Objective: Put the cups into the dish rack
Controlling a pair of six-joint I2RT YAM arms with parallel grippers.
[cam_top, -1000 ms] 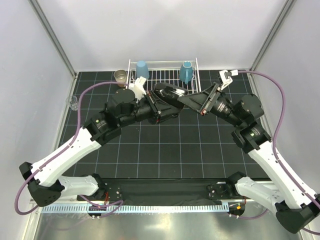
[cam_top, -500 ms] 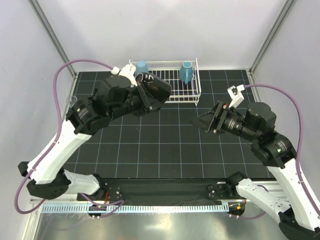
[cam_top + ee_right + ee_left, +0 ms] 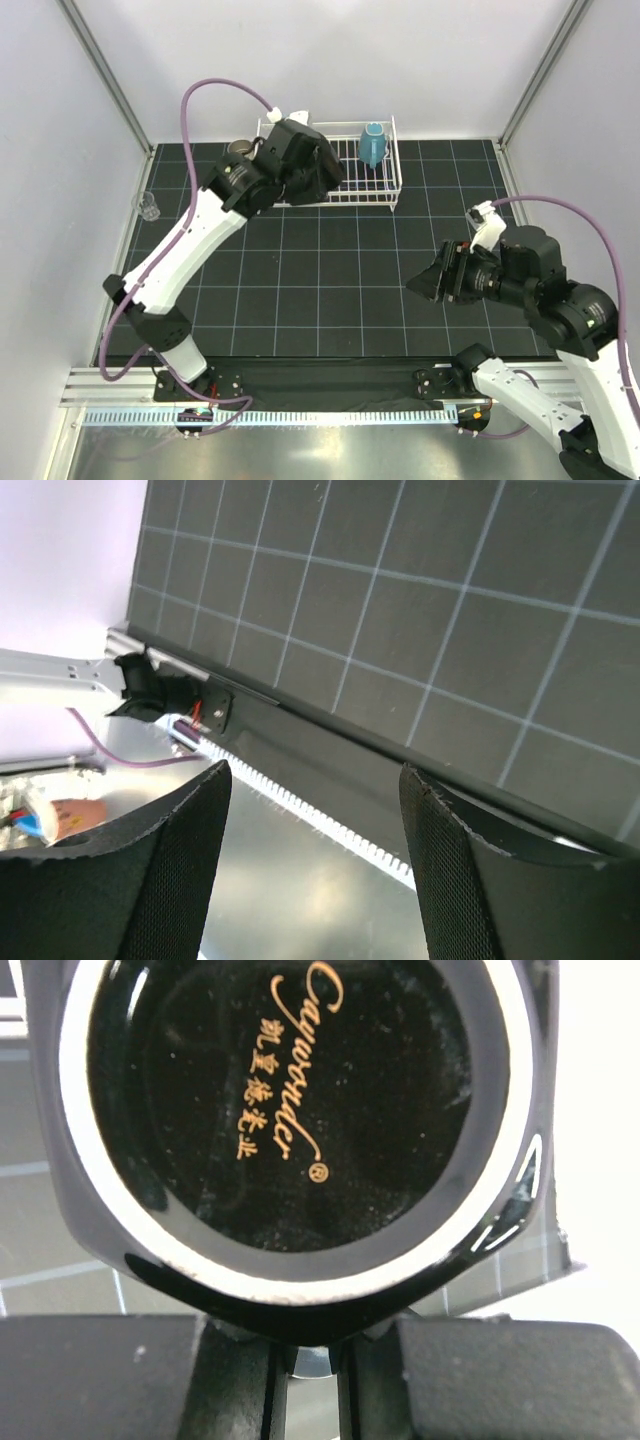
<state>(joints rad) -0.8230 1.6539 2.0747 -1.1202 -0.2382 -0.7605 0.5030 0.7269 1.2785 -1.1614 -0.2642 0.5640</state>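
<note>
White wire dish rack (image 3: 388,190) at the far edge, teal mug (image 3: 372,146) inside it; the left gripper (image 3: 320,172) hangs over its left part. Up close, its jaws pinch the black cup (image 3: 300,1110), base toward the lens. I'd lower it level and seat it on the grid before releasing. The right gripper (image 3: 315,810) gapes empty high over the right of the grid mat.

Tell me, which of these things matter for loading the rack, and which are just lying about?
For the job: dish rack, teal mug, black cup in the left hand, tan cup, clear glass.
Just there: grid mat, purple cables, metal rail.
</note>
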